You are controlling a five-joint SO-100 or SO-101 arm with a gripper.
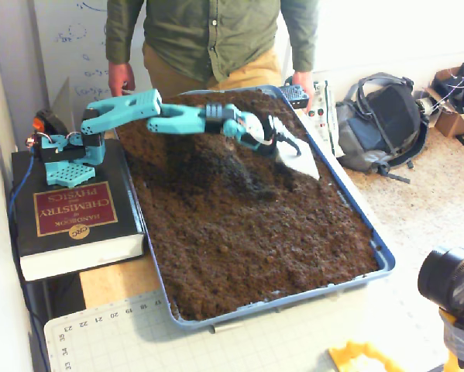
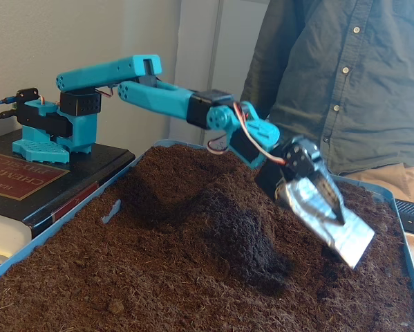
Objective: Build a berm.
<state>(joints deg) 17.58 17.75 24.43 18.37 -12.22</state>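
A thick black book at the left of the higher fixed view reads "HANDBOOK of CHEMISTRY and PHYSICS" on its maroon label, with a gold "CRC" seal below; the arm's teal base stands on it. At the bottom edge, a cutting mat shows ruler numbers from 17 to 23 and 33 to 35.

A blue tray fills the middle of the frame, full of dark brown soil. The berm rises in the tray's upper middle, its shadowed slope just left of the gripper.

The gripper is wrapped in a silvery scoop, held just above the soil right of the berm; whether its jaws are apart or together cannot be told. A man in a green shirt stands behind the tray.
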